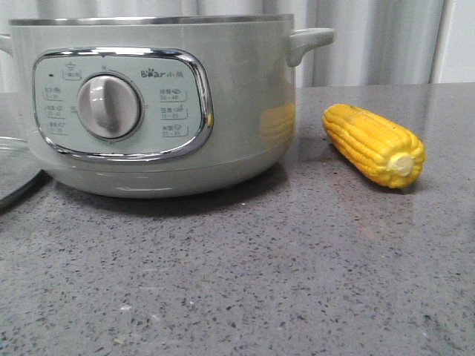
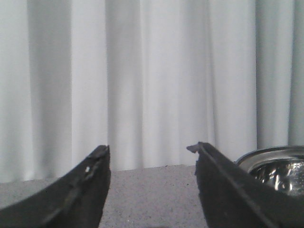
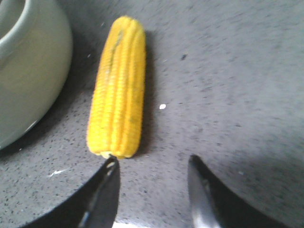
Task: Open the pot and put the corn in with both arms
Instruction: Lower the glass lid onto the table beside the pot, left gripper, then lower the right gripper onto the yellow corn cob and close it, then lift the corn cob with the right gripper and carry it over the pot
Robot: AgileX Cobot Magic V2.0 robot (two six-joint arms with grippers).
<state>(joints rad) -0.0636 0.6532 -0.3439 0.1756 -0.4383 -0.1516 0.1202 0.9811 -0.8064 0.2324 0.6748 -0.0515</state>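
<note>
The pale-green pot (image 1: 163,104) stands at the left of the front view, without a lid, its dial facing me. Its steel inside shows in the left wrist view (image 2: 278,168), and its green wall in the right wrist view (image 3: 28,71). The yellow corn (image 1: 375,143) lies on the counter to the pot's right, pale stub end toward me. In the right wrist view the corn (image 3: 118,90) lies just ahead of my open, empty right gripper (image 3: 152,161), whose one fingertip is near the cob's end. My left gripper (image 2: 152,149) is open and empty above the counter beside the pot.
The edge of a glass lid (image 1: 15,167) lies flat on the grey speckled counter (image 1: 260,282) at the pot's left. White curtains (image 1: 371,37) hang behind the counter's far edge.
</note>
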